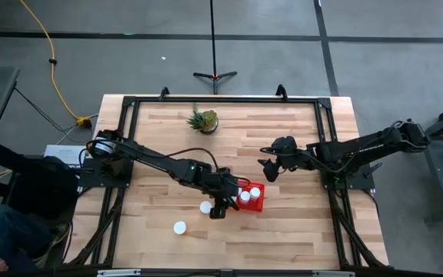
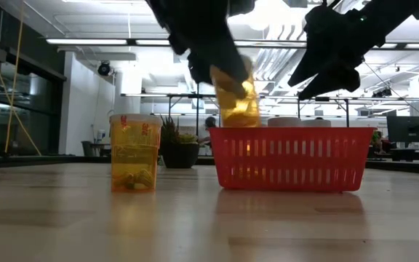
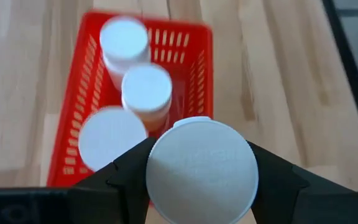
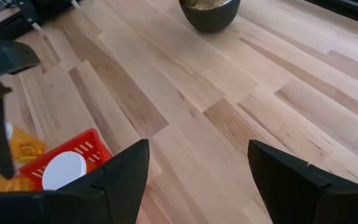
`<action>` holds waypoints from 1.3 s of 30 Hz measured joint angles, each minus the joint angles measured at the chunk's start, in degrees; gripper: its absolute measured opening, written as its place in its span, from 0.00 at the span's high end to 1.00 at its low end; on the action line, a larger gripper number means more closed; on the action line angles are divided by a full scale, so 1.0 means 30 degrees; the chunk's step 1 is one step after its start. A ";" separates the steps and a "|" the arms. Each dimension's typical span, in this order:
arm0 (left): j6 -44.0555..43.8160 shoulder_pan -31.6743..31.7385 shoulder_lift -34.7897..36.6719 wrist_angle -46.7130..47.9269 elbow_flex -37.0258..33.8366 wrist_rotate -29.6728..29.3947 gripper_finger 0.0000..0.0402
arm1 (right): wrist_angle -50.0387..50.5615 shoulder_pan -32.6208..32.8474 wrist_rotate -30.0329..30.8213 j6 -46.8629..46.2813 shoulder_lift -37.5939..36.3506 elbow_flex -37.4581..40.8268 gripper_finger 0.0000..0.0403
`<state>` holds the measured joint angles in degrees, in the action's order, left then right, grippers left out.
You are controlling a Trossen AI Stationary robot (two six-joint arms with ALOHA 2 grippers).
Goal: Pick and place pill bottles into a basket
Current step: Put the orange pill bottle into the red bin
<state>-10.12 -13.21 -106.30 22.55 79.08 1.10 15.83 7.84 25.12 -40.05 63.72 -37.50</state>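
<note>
The red mesh basket point(image 1: 254, 197) stands mid-table with three white-capped bottles in it point(image 3: 146, 87). My left gripper point(image 1: 220, 206) is shut on an amber, white-capped pill bottle point(image 3: 202, 169), held over the basket's left end point(image 2: 235, 98). Two more bottles stand on their bases on the table, one just left of the gripper point(image 1: 205, 207) point(image 2: 134, 153) and one nearer the front edge point(image 1: 179, 227). My right gripper point(image 1: 271, 165) is open and empty, raised above the table just beyond the basket point(image 4: 197, 180). My left gripper pinches the bottle between its two fingers point(image 3: 126, 180), one on either side just under the white cap point(image 3: 202, 169). The fingers come from above, pointing down. The bottle hangs slightly tilted point(image 2: 237, 105), lifted clear, its bottom about level with the basket's rim.
A small spiky green potted plant point(image 1: 204, 120) stands near the table's far edge, and its dark pot shows in the right wrist view point(image 4: 210, 12). Bare wood lies to the right of the basket and along the front edge.
</note>
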 joint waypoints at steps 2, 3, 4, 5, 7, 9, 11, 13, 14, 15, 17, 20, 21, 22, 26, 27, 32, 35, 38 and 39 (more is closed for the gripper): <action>-0.0076 0.0007 -0.0133 0.0078 -0.0013 -0.0029 0.39 | -0.0003 0.0000 0.0002 0.0002 0.0000 0.0000 0.35; -0.0076 0.0007 -0.0198 -0.0176 0.0016 -0.0087 0.40 | 0.0010 0.0000 0.0022 0.0007 0.0000 0.0000 0.35; -0.0072 0.0007 -0.0241 -0.0066 0.0017 -0.0178 0.41 | 0.0009 0.0000 0.0059 0.0011 0.0000 0.0000 0.35; -0.0073 0.0015 -0.0253 0.0133 0.0000 -0.0209 0.41 | 0.0041 0.0000 0.0093 0.0027 0.0000 0.0000 0.35; -0.0074 0.0022 -0.0257 0.0028 -0.0005 -0.0305 0.41 | 0.0086 0.0000 0.0146 0.0058 0.0000 0.0000 0.35; -0.0064 0.0022 -0.0257 0.0011 -0.0005 -0.0639 0.41 | 0.0173 0.0000 0.0146 0.0106 0.0000 0.0000 0.35; 0.0163 0.0022 -0.0257 0.0120 -0.0005 -0.1091 0.40 | 0.0269 0.0000 0.0146 0.0146 0.0000 0.0000 0.35; 0.0250 0.0022 -0.0257 0.0119 -0.0005 -0.1379 0.37 | 0.0410 0.0000 0.0146 0.0153 0.0000 0.0000 0.35; 0.0281 0.0022 -0.0257 0.0131 -0.0005 -0.1465 0.36 | 0.0487 0.0000 0.0146 0.0153 0.0000 0.0000 0.35; 0.0281 0.0022 -0.0257 0.0187 -0.0005 -0.1472 0.35 | 0.0594 0.0000 0.0153 0.0153 0.0000 0.0000 0.35; 0.0281 0.0022 -0.0257 0.0296 -0.0005 -0.1472 0.37 | 0.0718 0.0000 0.0222 0.0153 0.0000 0.0000 0.35; 0.0281 0.0022 -0.0257 0.0367 -0.0005 -0.1469 0.41 | 0.0753 0.0000 0.0306 0.0219 0.0000 0.0000 0.35; 0.0281 0.0022 -0.0257 0.0363 -0.0005 -0.1445 0.41 | 0.0761 0.0000 0.0306 0.0219 0.0000 0.0000 0.35; 0.0281 0.0022 -0.0257 0.0362 -0.0005 -0.1385 0.41 | 0.0768 0.0000 0.0306 0.0219 0.0000 0.0000 0.35; 0.0281 0.0022 -0.0372 0.0317 0.0000 -0.1224 0.38 | 0.0816 0.0000 0.0306 0.0220 0.0000 0.0000 0.35; 0.0281 0.0022 -0.0499 0.0170 0.0019 -0.1241 0.35 | 0.0837 0.0000 0.0306 0.0219 0.0000 0.0000 0.35; 0.0289 0.0022 -0.0940 -0.0181 0.0052 -0.1362 0.28 | 0.1036 0.0000 0.0299 0.0219 0.0000 0.0000 0.35; 0.0285 0.0022 -0.1014 0.0127 -0.0042 -0.1009 0.29 | 0.1096 0.0007 0.0294 0.0219 0.0000 0.0000 0.35; 0.0288 0.0022 -0.1007 0.0060 0.0016 -0.0976 0.29 | 0.1125 0.0007 0.0298 0.0219 0.0000 0.0000 0.35; 0.0288 0.0022 -0.1003 0.0191 0.0029 -0.0976 0.29 | 0.1133 0.0007 0.0295 0.0219 0.0000 0.0000 0.35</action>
<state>-9.26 -13.15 -109.31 23.12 79.17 -1.83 19.23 7.86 26.01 -39.40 63.72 -37.50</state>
